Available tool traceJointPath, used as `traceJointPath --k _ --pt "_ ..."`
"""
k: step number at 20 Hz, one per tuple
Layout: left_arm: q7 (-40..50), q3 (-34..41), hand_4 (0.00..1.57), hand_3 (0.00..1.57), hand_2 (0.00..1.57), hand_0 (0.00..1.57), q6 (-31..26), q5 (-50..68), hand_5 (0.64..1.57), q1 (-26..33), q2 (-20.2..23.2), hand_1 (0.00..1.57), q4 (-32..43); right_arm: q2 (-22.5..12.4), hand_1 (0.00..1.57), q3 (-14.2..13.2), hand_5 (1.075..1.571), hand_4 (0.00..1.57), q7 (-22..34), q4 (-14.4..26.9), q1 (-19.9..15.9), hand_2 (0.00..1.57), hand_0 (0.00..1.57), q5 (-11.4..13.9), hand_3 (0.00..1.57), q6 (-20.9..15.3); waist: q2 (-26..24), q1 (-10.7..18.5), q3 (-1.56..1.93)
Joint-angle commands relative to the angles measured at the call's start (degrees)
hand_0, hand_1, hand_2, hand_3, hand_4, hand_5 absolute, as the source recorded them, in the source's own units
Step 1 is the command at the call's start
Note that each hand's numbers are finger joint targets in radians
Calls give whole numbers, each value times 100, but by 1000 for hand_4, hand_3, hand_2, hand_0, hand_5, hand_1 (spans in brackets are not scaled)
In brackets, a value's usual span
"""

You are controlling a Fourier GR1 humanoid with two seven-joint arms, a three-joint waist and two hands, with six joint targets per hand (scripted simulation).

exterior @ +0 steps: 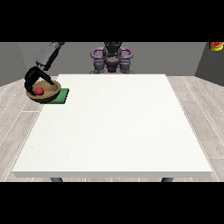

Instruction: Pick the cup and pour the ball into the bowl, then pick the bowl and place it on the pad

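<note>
A brown wooden bowl [43, 92] sits at the table's far left edge, over the green pad [61, 96], tilted slightly. A red ball [39, 91] lies inside the bowl. The black hand at the view's left [35, 75] is over the bowl's back rim, its fingers curled down around the rim on both sides. The cup shows in part at the view's top right corner. The other hand does not show.
The white table [118, 131] spreads wide toward the camera. The robot's torso [112, 57] stands behind the table's far edge. The red and yellow cup [216, 46] sits at the top right corner, off the table.
</note>
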Motion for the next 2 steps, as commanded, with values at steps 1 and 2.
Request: traceJointPath --k 1,2 --pt "-111 -191 1190 0 0 0 -37 -154 1569 389 -299 0 43 -524 0 159 1383 0 664 -57 -111 0 0 121 0 373 -570 -13 -10" --pt "191 -273 1190 0 0 0 109 -162 1569 233 -298 0 194 -92 0 383 1375 200 751 -257 -152 0 0 234 0 168 -883 -222 -10"
